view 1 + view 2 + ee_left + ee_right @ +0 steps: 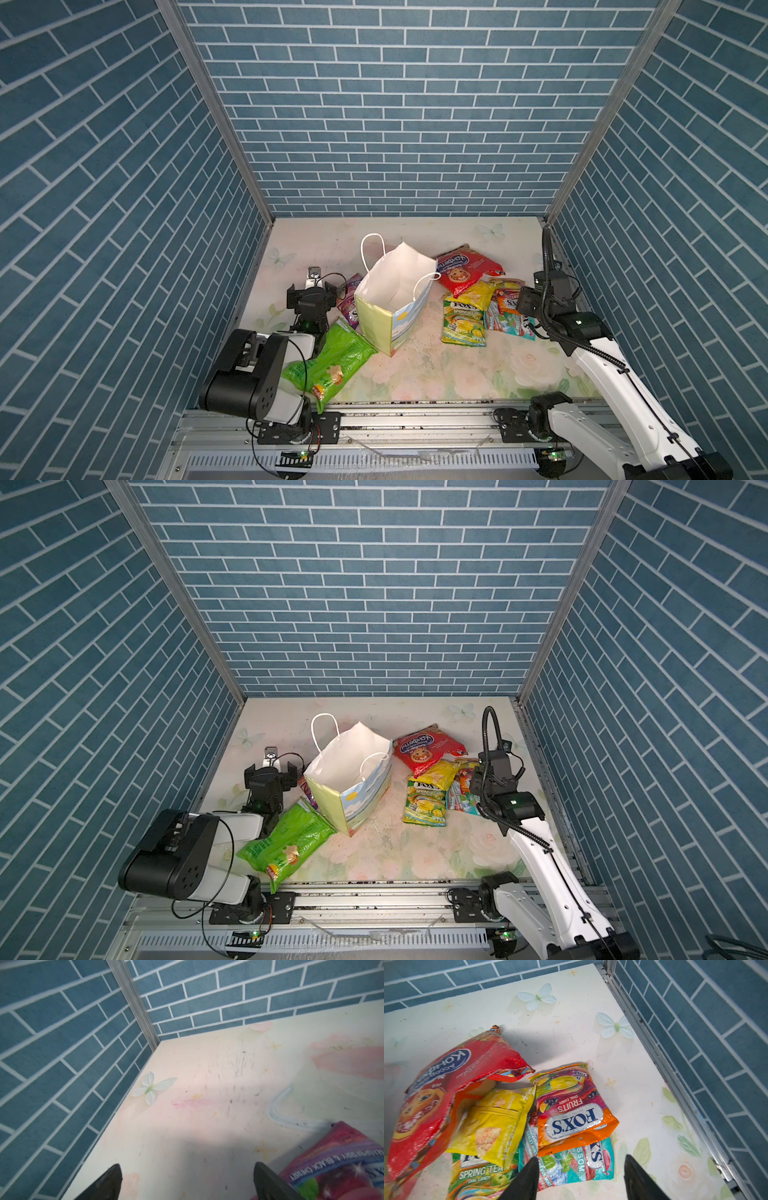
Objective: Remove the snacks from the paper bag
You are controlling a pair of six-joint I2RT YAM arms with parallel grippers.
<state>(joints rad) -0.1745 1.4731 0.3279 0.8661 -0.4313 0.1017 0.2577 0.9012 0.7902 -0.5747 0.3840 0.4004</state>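
In both top views the paper bag (374, 320) stands upright mid-table, seemingly empty, snacks (461, 320) lying either side. Right gripper (581, 1158) gapes empty over the right-hand ones; left gripper (187, 1165) spread wide, empty. Unloading looks finished; next, check the bag's bottom

Count for you:
- 1 paper bag (376, 320), 2 handles (371, 245).
- 7 snacks (424, 808) total.
- 4 of them FOX'S: purple pack (342, 1167), Spring Tea pack (463, 328), orange pack (571, 1109), teal pack (600, 1159).
- Other 3: 1 green chip bag (332, 357), 1 red cookie pack (465, 270), 1 yellow pack (494, 1124).
- Your 2 grippers: left gripper (187, 1167), right gripper (581, 1158).
- 3 butterflies (276, 255) you can spot.
- 3 brick walls (395, 104).
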